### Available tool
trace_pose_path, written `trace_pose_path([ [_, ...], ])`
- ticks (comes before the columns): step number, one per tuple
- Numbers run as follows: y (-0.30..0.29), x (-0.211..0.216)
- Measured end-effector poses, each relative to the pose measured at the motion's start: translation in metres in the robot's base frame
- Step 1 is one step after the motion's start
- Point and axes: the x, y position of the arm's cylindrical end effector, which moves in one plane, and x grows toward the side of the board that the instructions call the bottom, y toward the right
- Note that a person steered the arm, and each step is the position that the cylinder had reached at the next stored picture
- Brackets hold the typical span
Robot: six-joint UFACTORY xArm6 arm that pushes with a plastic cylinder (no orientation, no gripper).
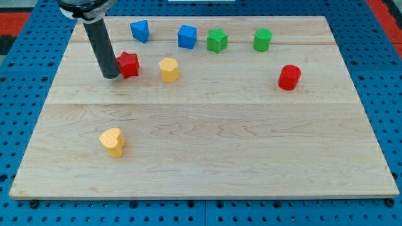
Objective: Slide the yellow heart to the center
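The yellow heart (pixel 112 141) lies on the wooden board (pixel 207 157) at the view's lower left. My tip (pixel 110 75) is at the view's upper left, well above the heart in the view. It stands right beside the left side of a red star-shaped block (pixel 129 64), touching or nearly touching it.
A yellow hexagonal block (pixel 168 69) sits right of the red star. Along the view's top lie a blue triangular block (pixel 140 30), a blue cube (pixel 186 36), a green star (pixel 217 41) and a green cylinder (pixel 262 39). A red cylinder (pixel 289 77) is at the right.
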Motion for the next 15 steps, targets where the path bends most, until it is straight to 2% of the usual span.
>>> trace_pose_path([
  [1,0.01,0.003],
  [3,-0.088,0.065],
  [4,-0.062,0.121],
  [5,-0.029,0.157],
  [6,-0.022,0.161],
  [9,0.059,0.189],
  [11,0.094,0.141],
  [12,0.097,0.176],
  [15,0.17,0.131],
])
